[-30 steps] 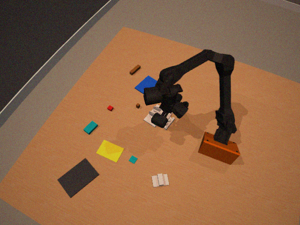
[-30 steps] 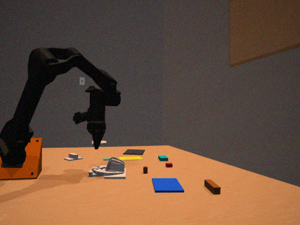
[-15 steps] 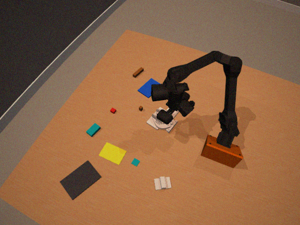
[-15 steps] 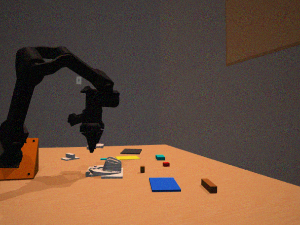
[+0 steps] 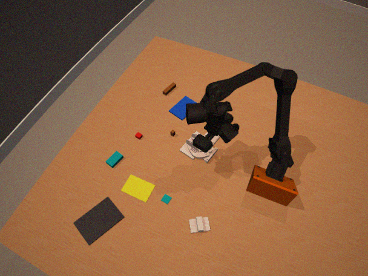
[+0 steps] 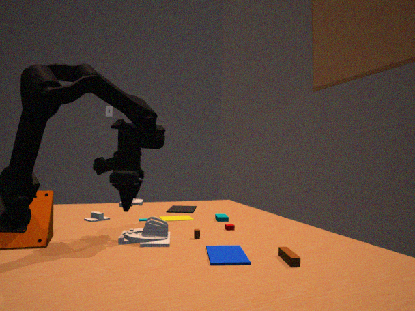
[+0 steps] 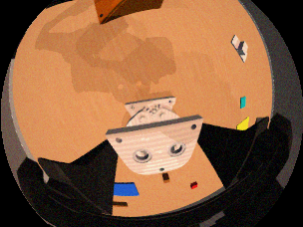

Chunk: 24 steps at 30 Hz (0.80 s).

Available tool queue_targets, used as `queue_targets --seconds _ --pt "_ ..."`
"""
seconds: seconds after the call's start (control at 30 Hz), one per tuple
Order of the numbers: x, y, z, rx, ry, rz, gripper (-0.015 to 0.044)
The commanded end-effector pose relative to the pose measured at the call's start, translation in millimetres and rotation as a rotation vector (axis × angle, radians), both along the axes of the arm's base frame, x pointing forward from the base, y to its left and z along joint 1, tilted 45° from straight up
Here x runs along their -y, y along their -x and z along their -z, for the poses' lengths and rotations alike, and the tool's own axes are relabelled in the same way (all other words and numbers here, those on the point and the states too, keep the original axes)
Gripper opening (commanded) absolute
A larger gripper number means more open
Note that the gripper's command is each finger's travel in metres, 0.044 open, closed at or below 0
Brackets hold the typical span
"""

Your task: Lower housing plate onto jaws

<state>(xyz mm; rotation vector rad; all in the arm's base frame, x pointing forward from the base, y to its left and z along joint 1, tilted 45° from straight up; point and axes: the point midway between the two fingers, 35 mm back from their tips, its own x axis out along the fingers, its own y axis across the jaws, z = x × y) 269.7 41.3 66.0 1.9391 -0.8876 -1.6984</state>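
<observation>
The white housing plate [image 7: 159, 136] [image 6: 137, 202] has two large holes and small corner holes. My gripper [image 7: 154, 132] [image 6: 126, 209] is shut on it, one finger at each side, and holds it in the air above the jaw assembly. The white jaw assembly [image 6: 136, 235] [image 5: 198, 154] [image 7: 150, 111] lies on the table, with a grey curved upright part [image 6: 155, 228] at one side. In the wrist view the plate hides much of the assembly. In the top view the hand covers part of it. The jaw stubs cannot be told apart clearly.
A blue plate [image 5: 182, 108] [image 6: 228, 255] and a small brown block [image 5: 172, 132] [image 6: 196, 234] lie near the assembly. A red block [image 5: 138, 135], teal block [image 5: 114, 159], yellow plate [image 5: 138, 188], dark plate [image 5: 99, 220] and white stepped part [image 5: 200, 224] lie farther off.
</observation>
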Motion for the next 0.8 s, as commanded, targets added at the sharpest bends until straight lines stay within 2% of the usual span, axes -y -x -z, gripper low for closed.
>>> queue_targets --seconds 0.0,0.77 --pt "0.8 -0.1 -0.7 0.008 0.005 0.005 0.0351" --pt "-3.2 1.0 3.3 0.008 0.005 0.005 0.0351"
